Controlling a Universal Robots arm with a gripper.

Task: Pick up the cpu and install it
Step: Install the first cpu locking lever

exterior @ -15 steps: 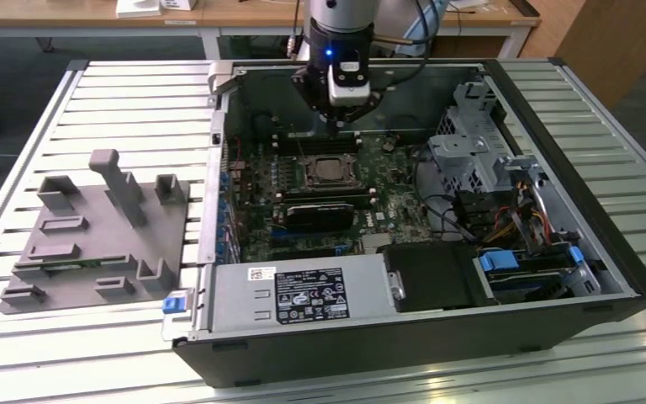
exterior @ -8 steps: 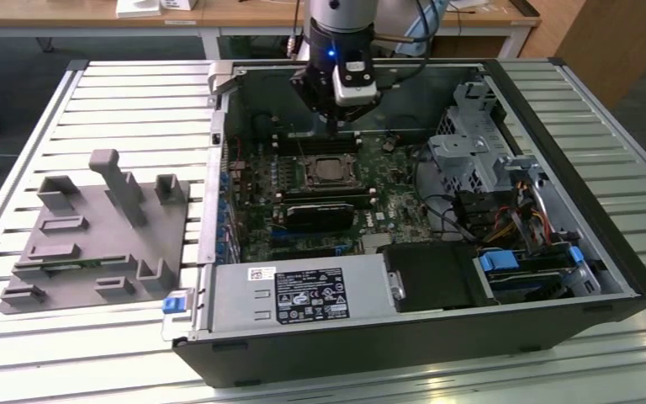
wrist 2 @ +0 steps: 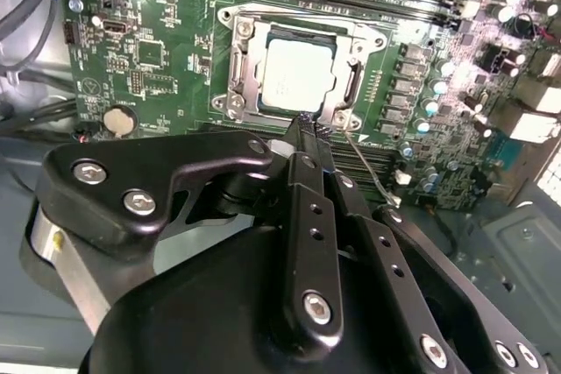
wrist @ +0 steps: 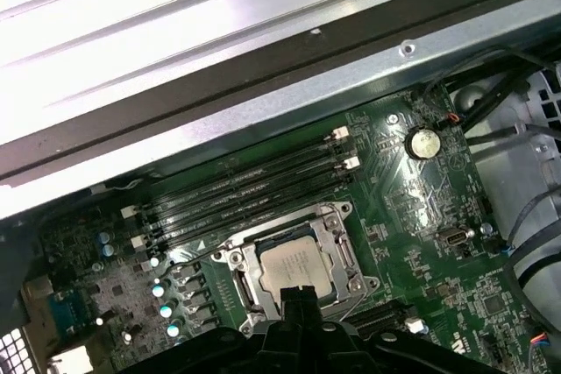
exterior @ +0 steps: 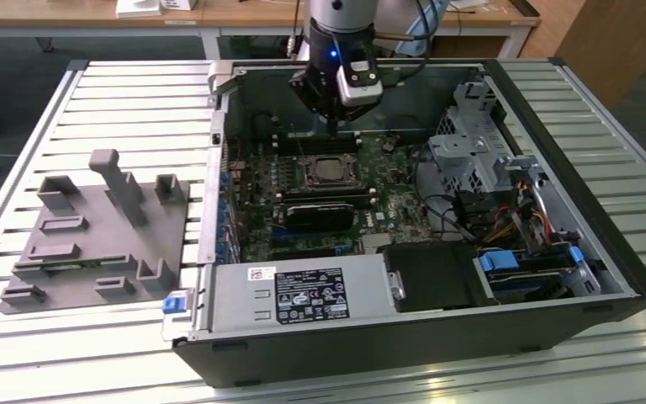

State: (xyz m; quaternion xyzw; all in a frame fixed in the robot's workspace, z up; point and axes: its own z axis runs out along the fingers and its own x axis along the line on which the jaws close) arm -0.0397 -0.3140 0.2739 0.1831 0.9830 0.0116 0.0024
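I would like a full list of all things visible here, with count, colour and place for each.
computer case: one, black, open on the slatted table.
motherboard: one, green, inside the case.
cpu: one, silvery-grey, lying in the socket on the motherboard.
fixture: one, grey, with upright posts, on the table at the exterior view's left of the case.
power supply: one, grey, at the case's near edge.
end effector: one, black, fingers together, above the socket's edge, holding nothing.

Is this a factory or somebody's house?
Probably a lab or workshop, not a house. An open computer case lies on a slatted metal workbench, a robot's gripper hangs over its motherboard, and the cpu sits in its socket. Wooden desks stand behind.
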